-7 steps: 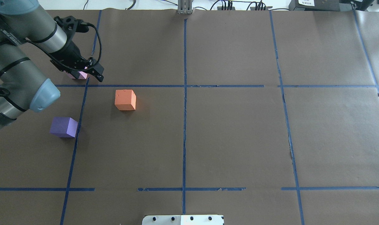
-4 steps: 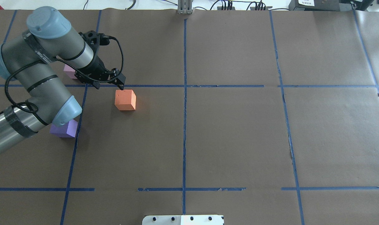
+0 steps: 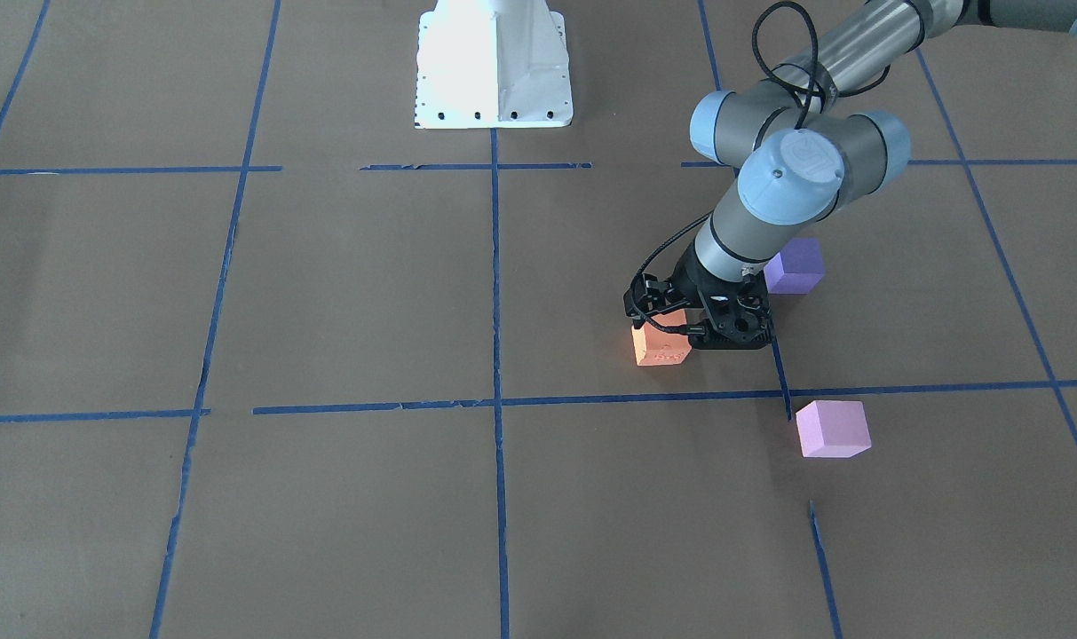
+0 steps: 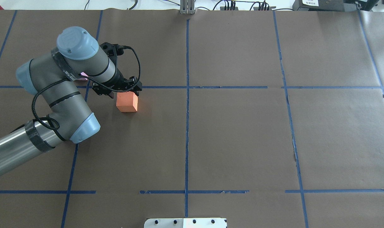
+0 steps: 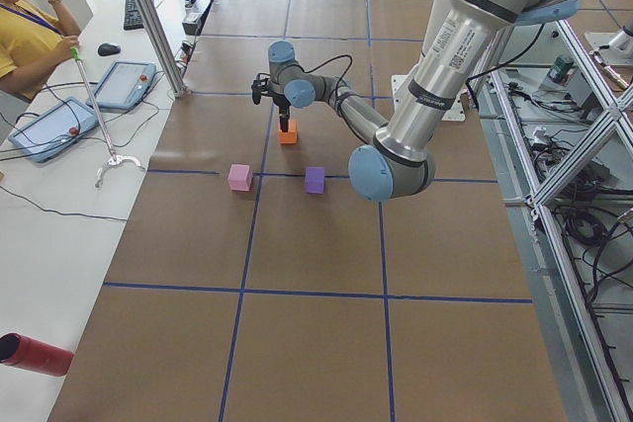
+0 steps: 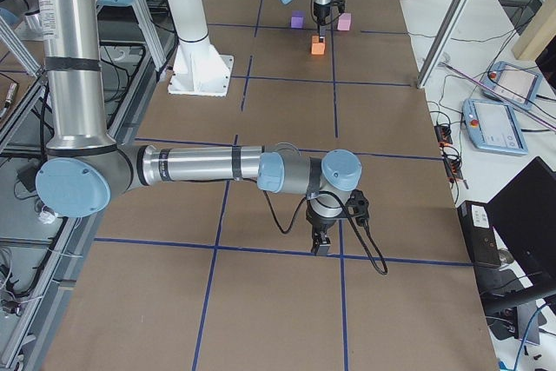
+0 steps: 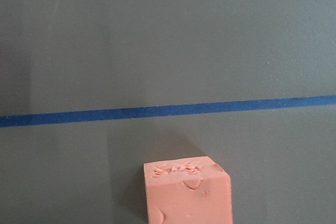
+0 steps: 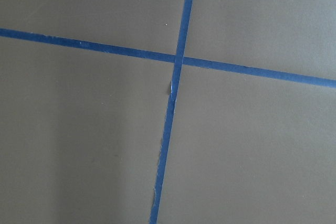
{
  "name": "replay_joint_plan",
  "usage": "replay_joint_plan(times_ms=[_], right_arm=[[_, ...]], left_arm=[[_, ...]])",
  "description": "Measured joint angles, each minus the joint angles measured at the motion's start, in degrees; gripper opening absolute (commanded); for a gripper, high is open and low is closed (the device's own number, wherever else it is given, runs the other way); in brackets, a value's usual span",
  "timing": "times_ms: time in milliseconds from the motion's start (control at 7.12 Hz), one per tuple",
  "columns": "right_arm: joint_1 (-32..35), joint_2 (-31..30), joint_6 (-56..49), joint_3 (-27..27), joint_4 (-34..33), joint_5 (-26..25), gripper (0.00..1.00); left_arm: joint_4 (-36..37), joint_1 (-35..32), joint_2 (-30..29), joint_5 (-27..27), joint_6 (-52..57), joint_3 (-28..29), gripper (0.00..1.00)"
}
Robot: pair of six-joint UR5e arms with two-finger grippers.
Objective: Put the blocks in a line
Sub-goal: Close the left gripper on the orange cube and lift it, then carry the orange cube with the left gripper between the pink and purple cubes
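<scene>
The orange block sits just on the near side of a blue tape line, and also shows in the left wrist view. My left gripper is open and hovers over the block's far edge, its fingers spread wider than the block. In the front view the left gripper hides part of the orange block. The pink block lies apart on the robot's left. The purple block is behind the arm. My right gripper hangs low over bare paper; I cannot tell whether it is open or shut.
Brown paper with a grid of blue tape lines covers the table. The white arm base stands at the robot's edge. The right wrist view shows only a tape crossing. An operator sits at the far side.
My left arm has swung from the pink block to the right, over the orange block. The pink block stays on the table. The arm now hides the purple block from overhead.
</scene>
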Motion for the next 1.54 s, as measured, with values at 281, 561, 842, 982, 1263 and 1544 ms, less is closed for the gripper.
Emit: replay_joint_plan(times_ms=[281,561,842,982,1263,1544], right_arm=[[0.0,0.0,0.0,0.0,0.0,0.0,1.00],[0.0,0.0,0.0,0.0,0.0,0.0,1.00],[0.0,0.0,0.0,0.0,0.0,0.0,1.00],[0.0,0.0,0.0,0.0,0.0,0.0,1.00],[0.0,0.0,0.0,0.0,0.0,0.0,1.00],[0.0,0.0,0.0,0.0,0.0,0.0,1.00]], left_arm=[[-0.3,1.7,0.0,2.0,-1.0,1.9,1.00],[-2.2,3.2,0.2,2.4,-1.2,3.5,0.65],[-3.7,3.2,0.3,2.1,0.7,3.7,0.00],[-3.9,2.4,0.5,1.0,1.6,3.2,0.00],[-3.3,-0.8,3.9,-2.0,5.0,-1.7,0.00],[-1.5,-5.7,11.0,-3.0,10.8,-6.0,0.00]])
